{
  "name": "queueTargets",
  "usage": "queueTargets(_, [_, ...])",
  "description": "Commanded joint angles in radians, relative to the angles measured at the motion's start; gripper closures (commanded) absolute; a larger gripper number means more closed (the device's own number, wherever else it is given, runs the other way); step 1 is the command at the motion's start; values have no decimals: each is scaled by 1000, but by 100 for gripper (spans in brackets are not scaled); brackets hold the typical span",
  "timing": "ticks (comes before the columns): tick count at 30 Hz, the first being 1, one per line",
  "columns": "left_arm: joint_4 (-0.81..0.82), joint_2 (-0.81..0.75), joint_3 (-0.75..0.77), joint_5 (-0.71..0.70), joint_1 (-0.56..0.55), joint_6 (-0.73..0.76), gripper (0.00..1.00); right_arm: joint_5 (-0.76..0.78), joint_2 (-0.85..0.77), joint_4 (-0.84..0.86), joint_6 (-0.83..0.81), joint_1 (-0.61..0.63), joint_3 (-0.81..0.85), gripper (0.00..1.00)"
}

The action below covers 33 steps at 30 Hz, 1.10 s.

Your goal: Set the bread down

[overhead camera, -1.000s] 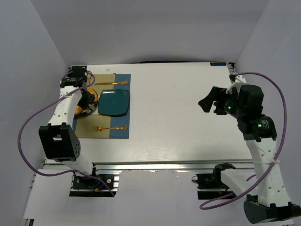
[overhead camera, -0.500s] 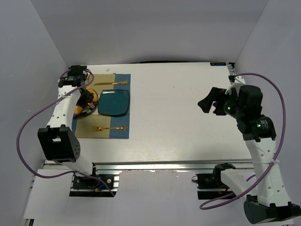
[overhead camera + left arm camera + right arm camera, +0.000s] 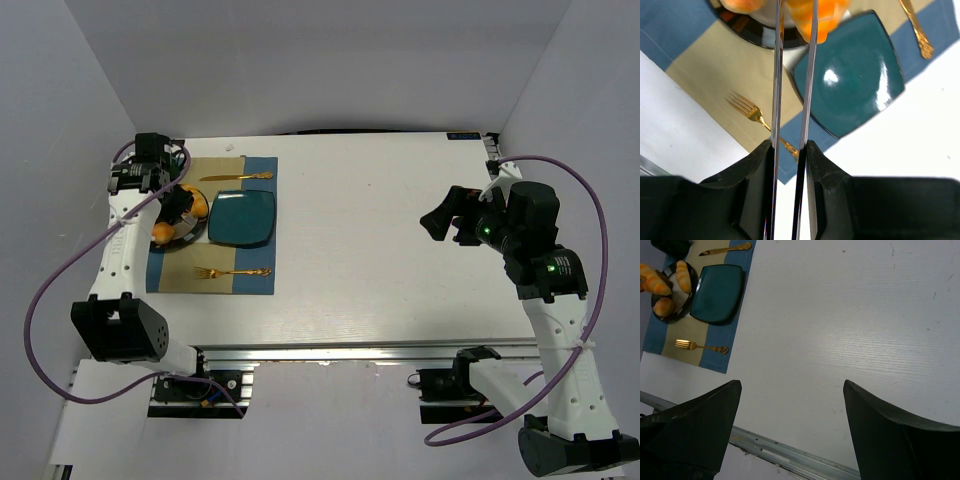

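Left end effector point(image 3: 795, 6) around ridged bread point(image 3: 827, 16)

One roll point(image 3: 652, 280), a second roll point(image 3: 683, 276) and a third roll point(image 3: 663, 306) made three in all, counted in the right wrist view. There was one teal plate point(image 3: 717, 292), one dark bowl point(image 3: 757, 36), one fork point(image 3: 700, 346), one knife point(image 3: 725, 248) and one mat point(image 3: 690, 330) — all on a single counter point(image 3: 840, 315). Tools numbered two: the left tool point(image 3: 794, 20) and the right tool point(image 3: 792, 387).
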Motion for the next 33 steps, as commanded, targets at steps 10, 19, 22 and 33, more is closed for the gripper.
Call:
queueTargets(10, [89, -137, -54, 294, -20, 1, 64, 2, -29, 75, 20, 2, -49, 11])
queueTargets(19, [219, -124, -149, 324, -185, -22, 64, 5, -37, 75, 40, 2, -53, 11])
queueTargets(22, [253, -83, -161, 334, -218, -10, 64, 10, -43, 68, 38, 4, -53, 11])
queueTargets(33, [273, -55, -242, 265, -228, -1, 63, 36, -43, 49, 14, 2, -44, 11])
